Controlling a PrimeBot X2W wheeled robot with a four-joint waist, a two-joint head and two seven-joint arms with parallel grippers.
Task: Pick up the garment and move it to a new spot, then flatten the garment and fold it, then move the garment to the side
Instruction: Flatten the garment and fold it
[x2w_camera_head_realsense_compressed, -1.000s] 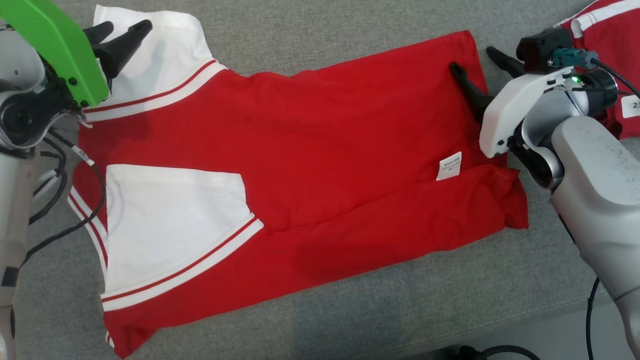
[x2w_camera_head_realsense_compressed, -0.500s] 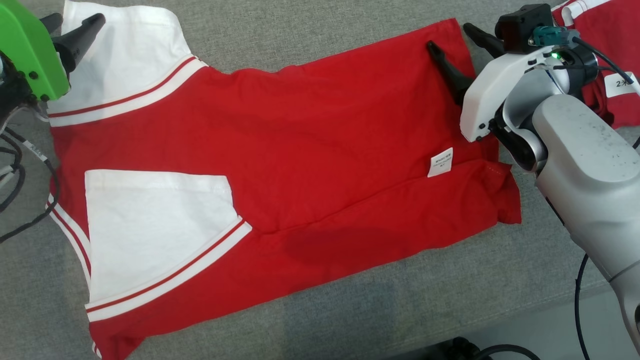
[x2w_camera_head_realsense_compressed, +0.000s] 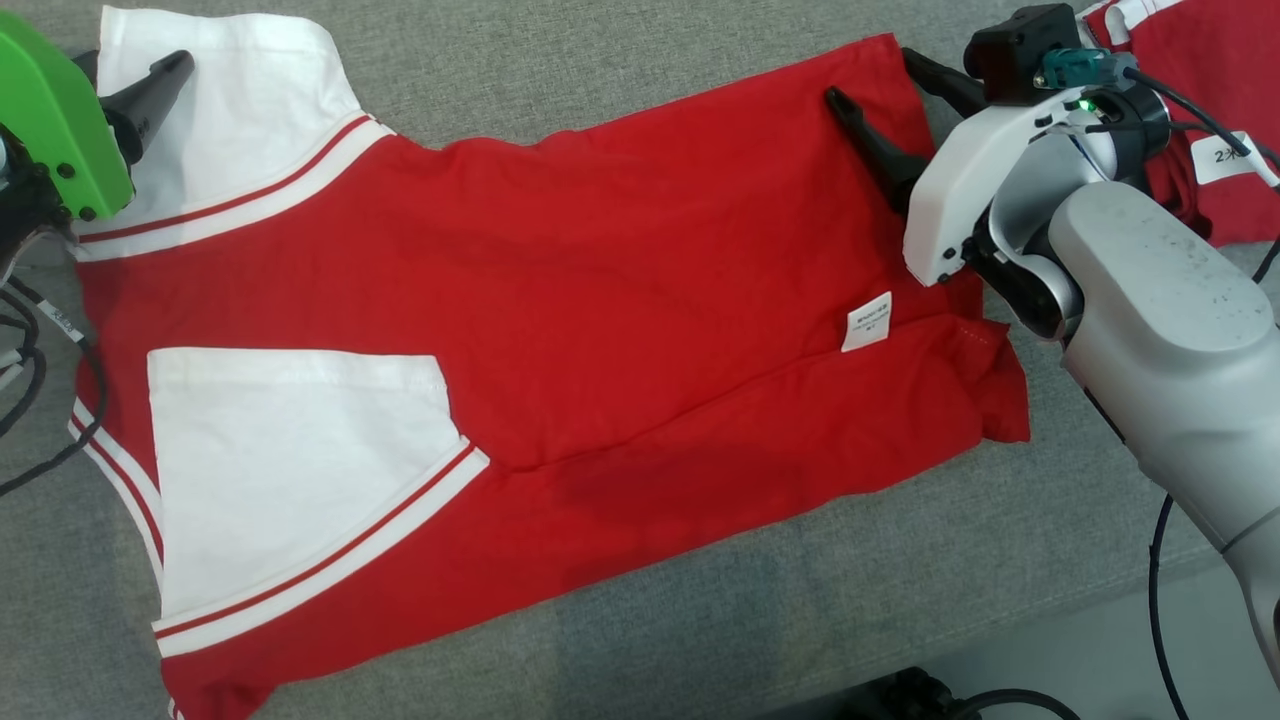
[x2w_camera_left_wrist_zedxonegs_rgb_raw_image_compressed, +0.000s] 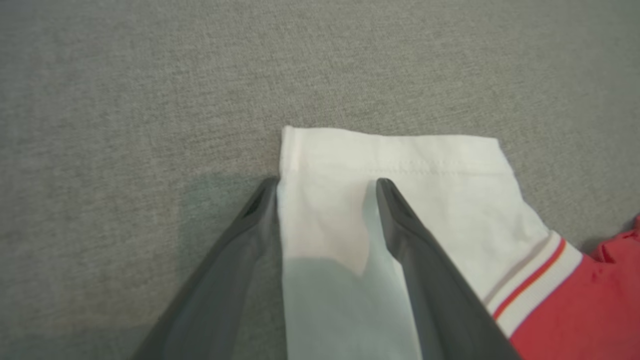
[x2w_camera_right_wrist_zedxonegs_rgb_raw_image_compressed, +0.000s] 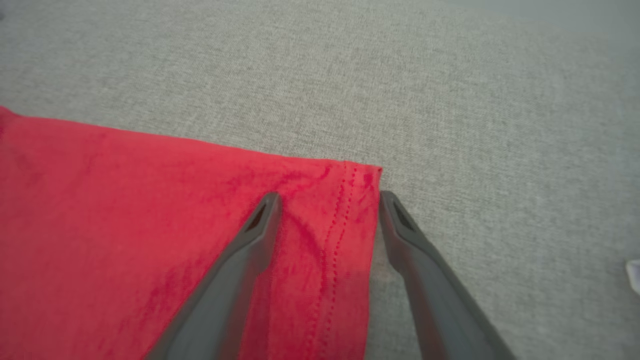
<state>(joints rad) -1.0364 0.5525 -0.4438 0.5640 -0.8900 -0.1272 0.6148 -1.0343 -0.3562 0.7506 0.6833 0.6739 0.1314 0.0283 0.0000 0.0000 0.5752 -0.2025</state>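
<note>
Red-and-white fabric shirt (x2w_camera_head_realsense_compressed: 600, 280) on grey woven surface (x2w_camera_head_realsense_compressed: 800, 620).
Left tool (x2w_camera_left_wrist_zedxonegs_rgb_raw_image_compressed: 325, 182), right tool (x2w_camera_right_wrist_zedxonegs_rgb_raw_image_compressed: 327, 197): spread wide, empty, astride white sleeve edge (x2w_camera_left_wrist_zedxonegs_rgb_raw_image_compressed: 390, 150) and red hem corner (x2w_camera_right_wrist_zedxonegs_rgb_raw_image_compressed: 360, 172); head view adds white label (x2w_camera_head_realsense_compressed: 867, 322).

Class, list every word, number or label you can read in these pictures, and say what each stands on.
"2", followed by an unclear mark: white tag on the second red garment, far right.
Too small to read: print on the care label sewn to the red shirt.
Too small to read: cable tag at the left.
</note>
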